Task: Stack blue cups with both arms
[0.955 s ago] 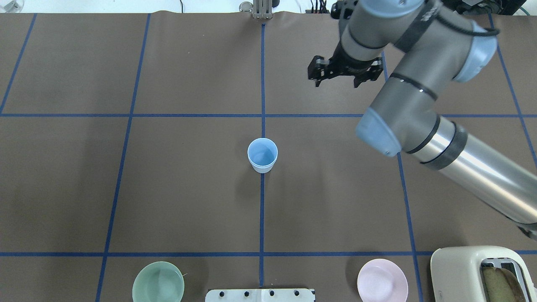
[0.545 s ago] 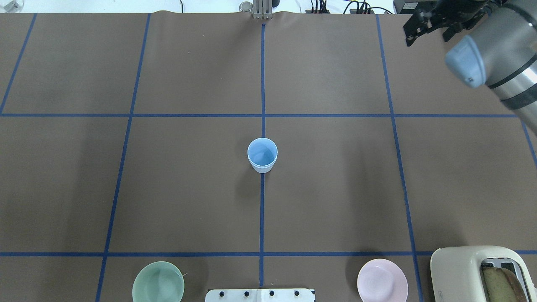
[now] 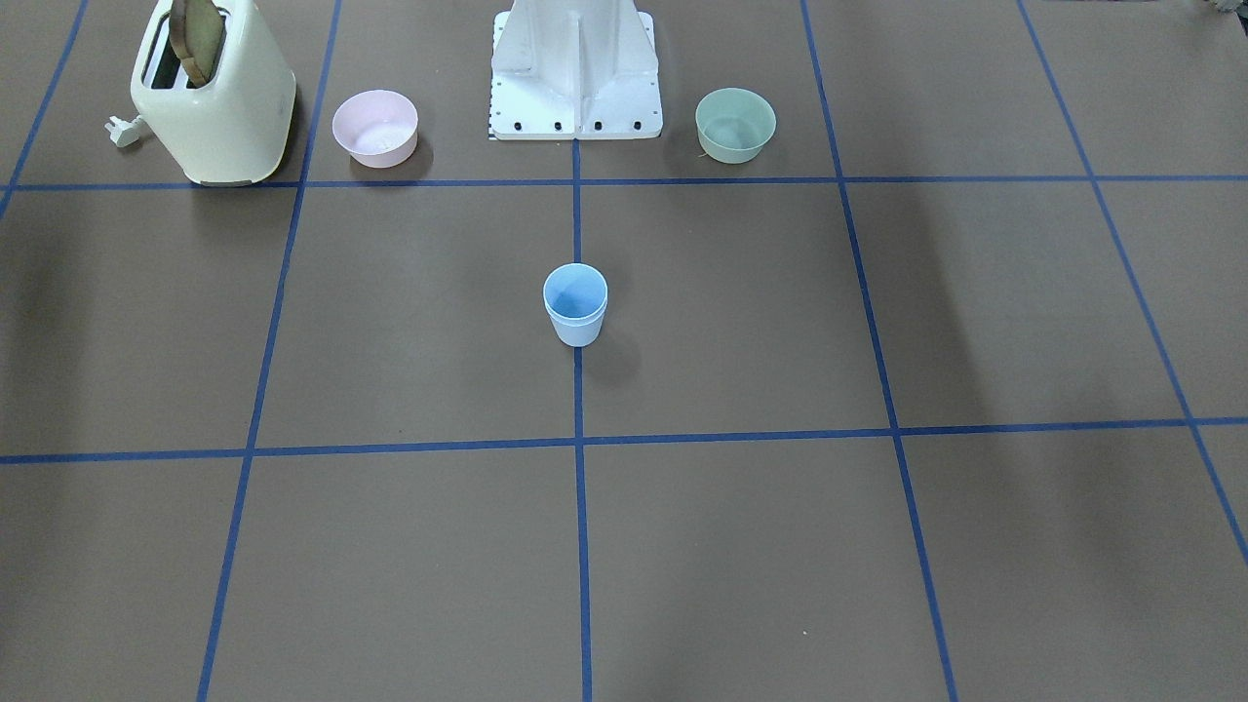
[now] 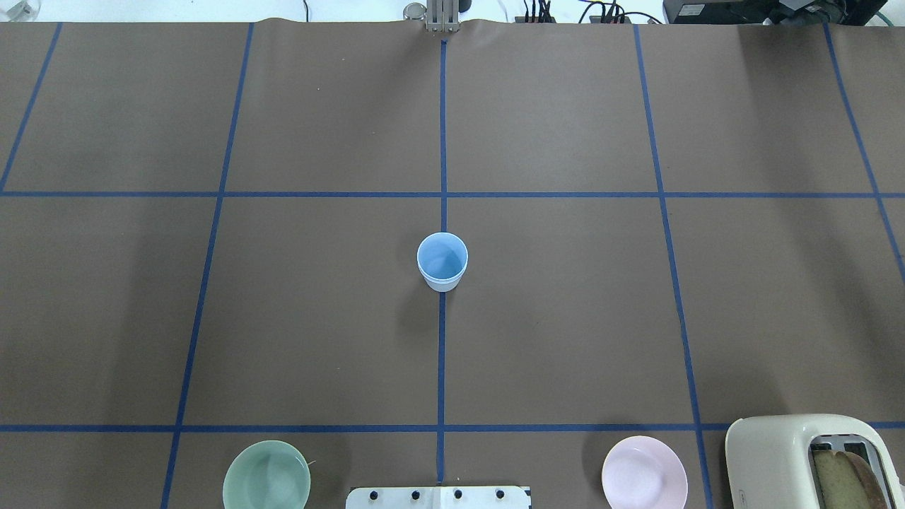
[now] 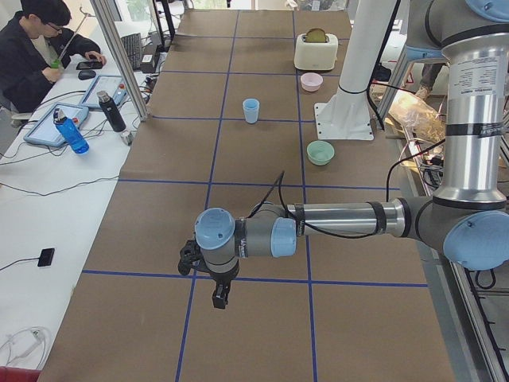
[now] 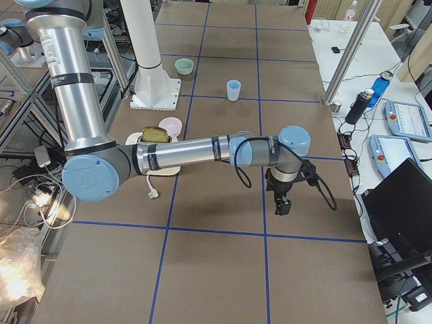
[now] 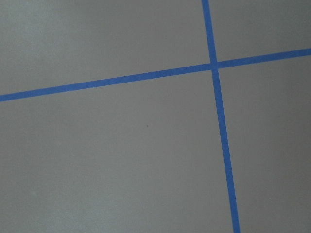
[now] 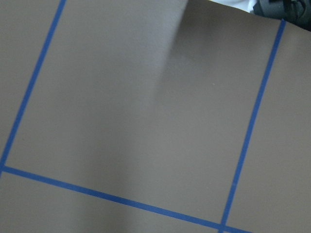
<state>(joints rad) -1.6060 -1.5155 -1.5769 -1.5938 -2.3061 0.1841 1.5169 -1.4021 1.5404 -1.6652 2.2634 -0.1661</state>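
- The right arm [image 6: 202, 150] has swung out of the overhead view, leaving the blue cups [image 4: 442, 261] alone at the centre of the table [image 4: 565, 318], apparently nested: stacking looks done.
- Left gripper [image 5: 213, 280] and right gripper [image 6: 287, 192]: released or clenched, cannot tell.
- Brown covering, blue tape [image 4: 441, 141] grid; an operator [image 5: 32, 48] sits alongside.

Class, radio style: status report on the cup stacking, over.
Left gripper, right gripper: over bare paper, jaws unreadable. Light-blue plastic tumbler upright on centre line, unheld; no second cup apart from it. Pale pink bowl, pale green bowl back by white pedestal.
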